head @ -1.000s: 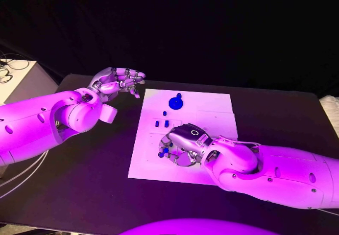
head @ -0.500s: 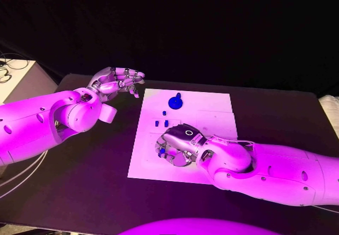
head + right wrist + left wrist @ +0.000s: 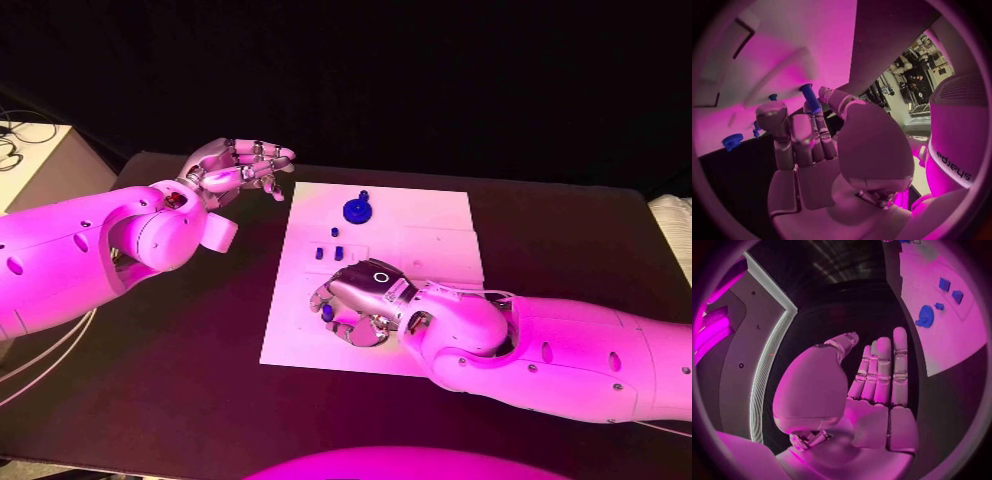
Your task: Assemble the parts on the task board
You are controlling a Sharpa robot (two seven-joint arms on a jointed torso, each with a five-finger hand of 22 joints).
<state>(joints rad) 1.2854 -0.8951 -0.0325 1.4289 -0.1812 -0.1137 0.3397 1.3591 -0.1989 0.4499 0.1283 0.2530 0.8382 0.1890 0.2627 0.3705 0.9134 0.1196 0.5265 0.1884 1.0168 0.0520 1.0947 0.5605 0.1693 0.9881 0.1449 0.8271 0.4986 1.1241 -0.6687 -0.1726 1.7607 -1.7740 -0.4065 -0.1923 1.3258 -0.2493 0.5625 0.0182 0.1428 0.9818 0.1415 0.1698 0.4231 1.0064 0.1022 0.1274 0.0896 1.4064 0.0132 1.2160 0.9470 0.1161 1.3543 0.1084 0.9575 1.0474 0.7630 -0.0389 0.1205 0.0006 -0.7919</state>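
Right robot hand (image 3: 361, 300) pinching a blue peg (image 3: 809, 98) above the board's (image 3: 433, 220) near-left part; left robot hand (image 3: 238, 165), fingers spread, beyond its far-left corner.

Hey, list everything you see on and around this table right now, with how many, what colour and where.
Table: one, black, under everything.
Task board: one, white, middle of the table.
Round blue part: one, blue, on the board's far end.
Small blue parts: three, blue, grouped on the board between the round part and the right robot hand.
Blue peg: one, blue, pinched in the right robot hand above the board.
Side surface with cables: one, pale, beyond the table's left edge.
Left robot hand: one, silver, holds nothing, fingers apart, off the board's far left corner.
Right robot hand: one, silver, over the board's near half, holding the peg.
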